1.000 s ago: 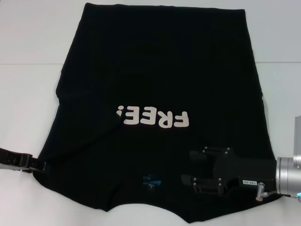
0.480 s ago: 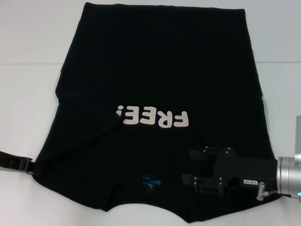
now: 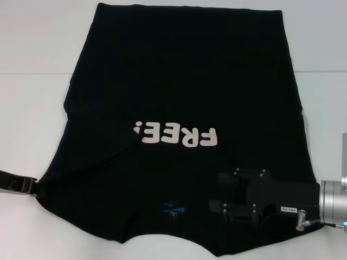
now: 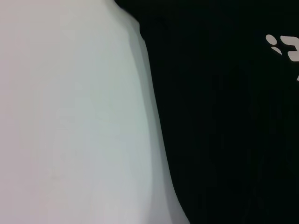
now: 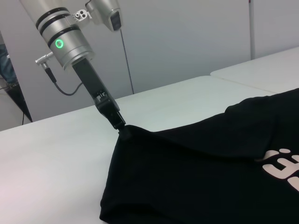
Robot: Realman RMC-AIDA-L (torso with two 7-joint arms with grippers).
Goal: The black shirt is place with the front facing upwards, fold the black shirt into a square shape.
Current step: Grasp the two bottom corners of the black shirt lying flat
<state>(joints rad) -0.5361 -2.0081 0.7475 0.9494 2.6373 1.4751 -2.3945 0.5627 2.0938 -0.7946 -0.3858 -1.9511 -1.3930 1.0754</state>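
Cloth first: we see the black shirt spread front-up across the white table, its "FREE!" lettering reading upside down to us and the small blue neck label lying near our edge, so the collar end is toward us and the hem is far away. Our left gripper sits at the shirt's near left corner, low on the table; in the right wrist view that gripper is pinched onto the fabric edge, with the cloth drawn into a small peak at its tip. Our right gripper lies over the near right part of the shirt, close to the collar, fingers parted and pointing toward the label, with nothing between them that we can make out. We judge the step in hand to be gripping the near corners for a further fold, with the fold itself not yet begun. To do it well, we would want the right side gripped at a point matching the left one before any lift, so both corners rise evenly and the cloth does not skew. The edge of the folded-in sleeve runs from the left corner toward the lettering, so gentle outward tension there should keep it flat. Lifting only high enough to clear the table should keep the body from dragging.
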